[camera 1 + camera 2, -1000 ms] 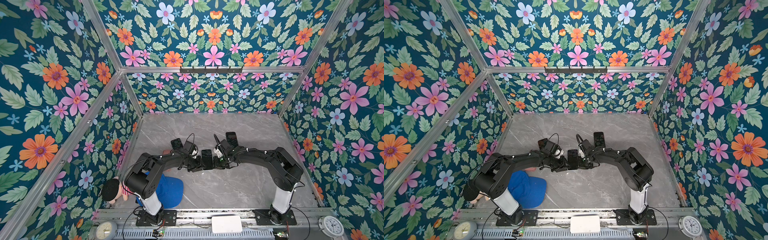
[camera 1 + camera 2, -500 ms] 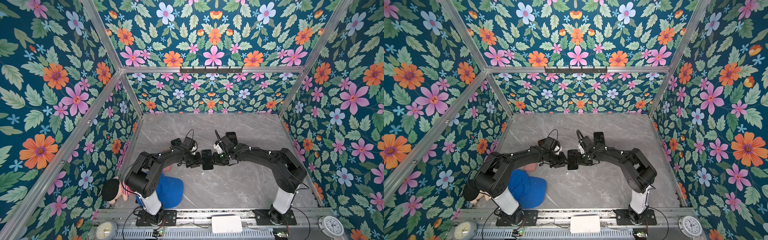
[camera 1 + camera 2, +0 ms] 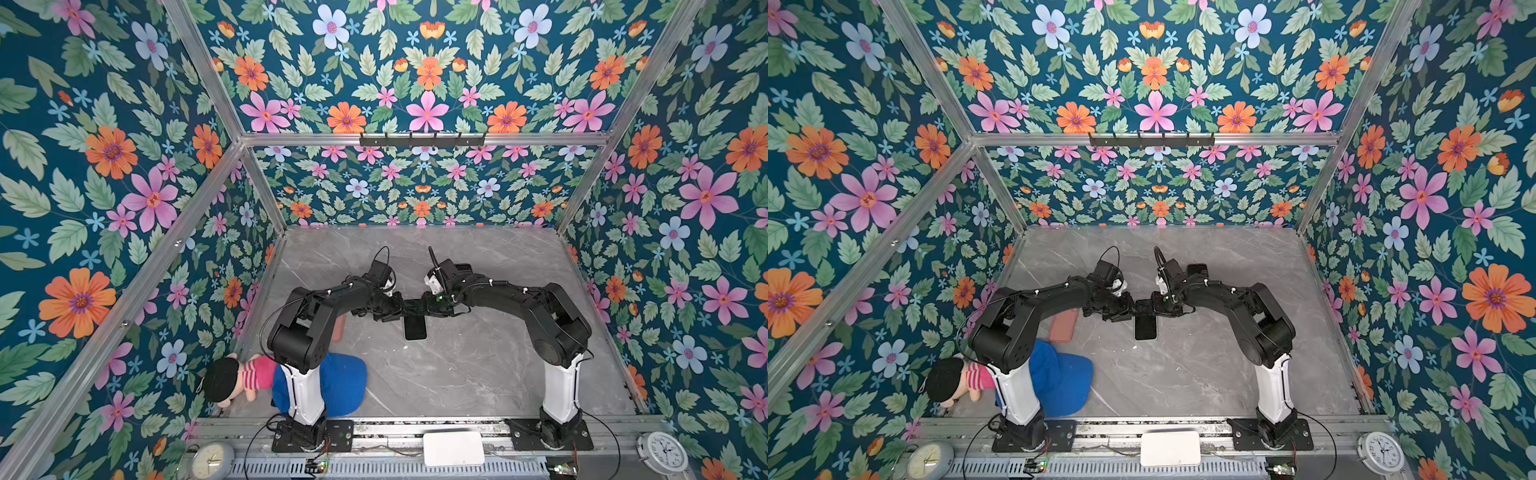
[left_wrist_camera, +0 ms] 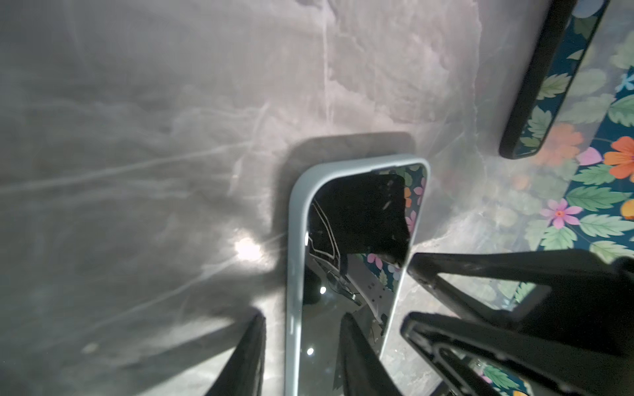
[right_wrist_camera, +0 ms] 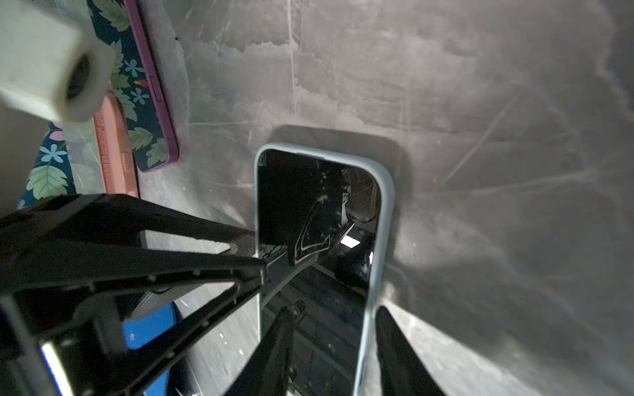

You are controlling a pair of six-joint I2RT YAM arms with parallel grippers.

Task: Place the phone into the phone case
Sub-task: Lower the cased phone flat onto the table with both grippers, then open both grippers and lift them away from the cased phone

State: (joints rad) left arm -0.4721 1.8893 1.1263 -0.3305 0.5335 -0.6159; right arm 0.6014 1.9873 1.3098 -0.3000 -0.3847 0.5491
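The phone [image 3: 415,328] [image 3: 1145,327] lies flat, black screen up, mid-table, with the pale blue-grey phone case [image 4: 294,240] [image 5: 385,212] rimming it. Both grippers meet over its far end. In the left wrist view my left gripper [image 4: 303,317] is open astride one long edge of the case, one finger [image 4: 247,356] outside on the table and the other over the screen. My right gripper [image 5: 335,310] is open astride the opposite long edge, one finger [image 5: 401,353] outside it. In both top views the left gripper [image 3: 400,309] and right gripper [image 3: 420,307] nearly touch.
A salmon case [image 3: 1064,325] [image 5: 115,154] lies left of the phone, partly under the left arm, beside a purple-rimmed phone [image 5: 154,85]. A black-rimmed phone [image 4: 535,85] lies behind the right arm. A doll [image 3: 237,376] and blue cap [image 3: 347,386] sit front left.
My right gripper's jaws have parted. Both wrists have drawn in toward the middle over the phone's far end. The phone has stayed where it was.
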